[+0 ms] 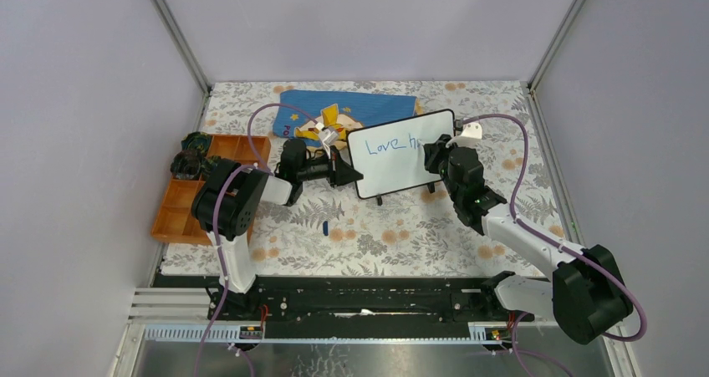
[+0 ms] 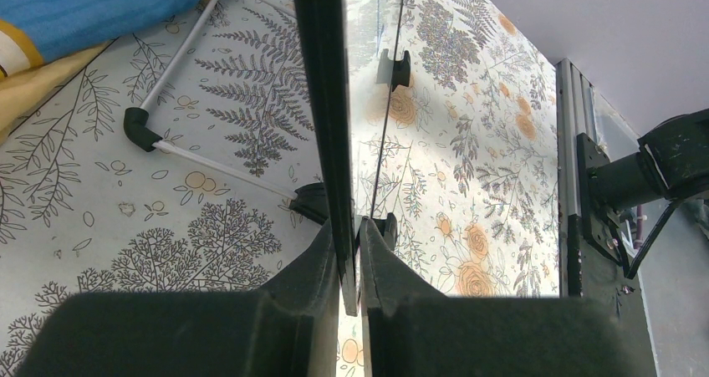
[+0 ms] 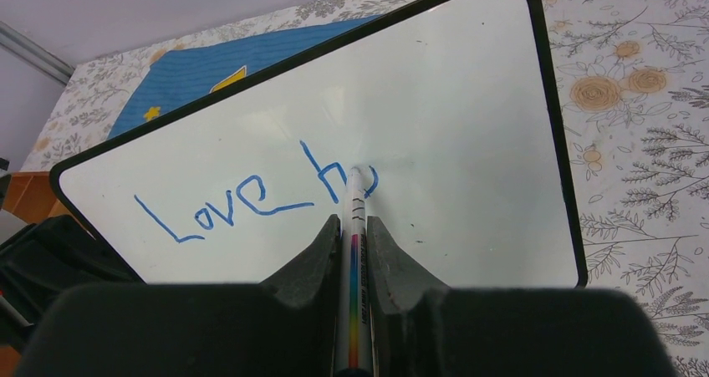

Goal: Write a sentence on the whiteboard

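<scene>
Whiteboard: the small glossy white whiteboard with a thin black rim [image 1: 401, 153] stands tilted on its little black feet. It sits far-centre on the flower-printed tabletop [image 1: 401, 235], just near of the blue cloth with a yellow figure [image 1: 351, 109] and between the two arms.

Sentence: the blue handwritten sentence [image 3: 251, 197] reads "Love h" in one line, with a further stroke just begun. Judged roughly a third done.

Left claw [image 2: 351, 256]: fingers drawn together on the whiteboard's left rim, clamped on the thin edge. The wrist view looks straight along the panel.

Right claw [image 3: 353, 235]: clamped on a slim white marker with a rainbow stripe down the barrel [image 3: 354, 293]. The tip touches the panel just right of the "h".

Handling, judged:
- The panel looks light and stiff, with a slick face.
- On small feet it would likely slide or tip away under pen pressure, so bracing it at the rim is sound. The rim is the only place to hold without covering the writing area or smearing ink.
- The marker is smooth and thin, and the grip sits low on the barrel, near the tip. Light contact should do; pushing hard could twist it between the fingers.

Other: an orange compartment tray [image 1: 180, 201] sits at the left edge, well apart.
</scene>
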### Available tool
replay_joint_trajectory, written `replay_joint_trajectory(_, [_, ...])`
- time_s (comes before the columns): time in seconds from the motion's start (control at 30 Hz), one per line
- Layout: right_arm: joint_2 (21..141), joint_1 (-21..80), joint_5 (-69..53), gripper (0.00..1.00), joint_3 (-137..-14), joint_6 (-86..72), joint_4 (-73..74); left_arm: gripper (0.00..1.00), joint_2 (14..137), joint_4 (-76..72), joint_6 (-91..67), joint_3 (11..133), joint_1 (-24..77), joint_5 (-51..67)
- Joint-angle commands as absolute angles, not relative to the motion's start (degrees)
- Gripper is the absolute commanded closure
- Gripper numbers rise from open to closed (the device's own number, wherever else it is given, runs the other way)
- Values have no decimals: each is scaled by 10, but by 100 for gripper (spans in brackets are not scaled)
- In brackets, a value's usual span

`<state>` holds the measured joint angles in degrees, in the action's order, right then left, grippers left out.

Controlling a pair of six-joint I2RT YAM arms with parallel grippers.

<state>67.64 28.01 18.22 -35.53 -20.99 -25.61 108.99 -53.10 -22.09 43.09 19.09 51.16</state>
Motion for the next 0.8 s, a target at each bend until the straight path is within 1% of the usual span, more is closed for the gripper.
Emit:
replay_joint_trajectory(0.0, [680,276,166,100,-373,-205,-279,100,1108,-432,-177,418,208,494])
replay_joint_trajectory(0.77, [690,276,192,100,-359,-207,-224,100,1106,-430,-175,419,208,490])
